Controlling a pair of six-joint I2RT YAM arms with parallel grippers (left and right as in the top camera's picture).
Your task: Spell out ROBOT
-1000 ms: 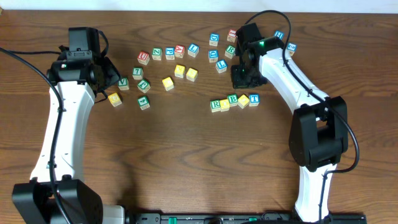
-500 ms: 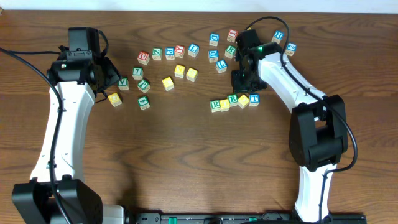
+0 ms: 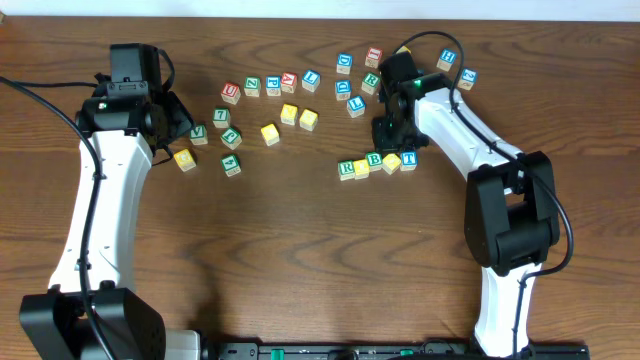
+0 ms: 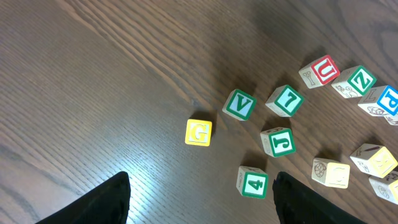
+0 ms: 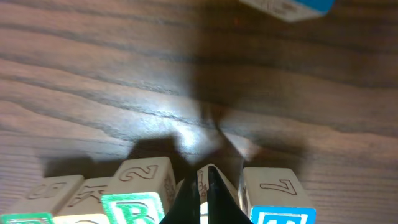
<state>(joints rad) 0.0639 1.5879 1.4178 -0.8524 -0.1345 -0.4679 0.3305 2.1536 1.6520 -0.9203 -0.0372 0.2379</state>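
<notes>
The right gripper [image 5: 205, 173] has its jaws pressed together with nothing between them, the tips low at the far side of the yellow block [image 3: 391, 162], which sits in the gap between the B block [image 5: 134, 208] and the T block [image 5: 277, 202]. Those three belong to a row right of centre on the table [image 3: 300, 250], running leftward to a second yellow block [image 3: 361, 167] and the R block [image 3: 347, 169]; the yellow faces are too small to read. The row looks slightly uneven, so the step is probably nudging a cube into line. These cubes likely handle as light, rigid wood with smooth painted faces that slide easily, so a gentle push on a flat side suits; pinching needs two free opposite faces, and the neighbours here leave only the near and far ones. Far left, the left gripper [image 4: 202, 190] hangs with jaws apart and empty over loose blocks, the G block [image 4: 198, 132] nearest.
</notes>
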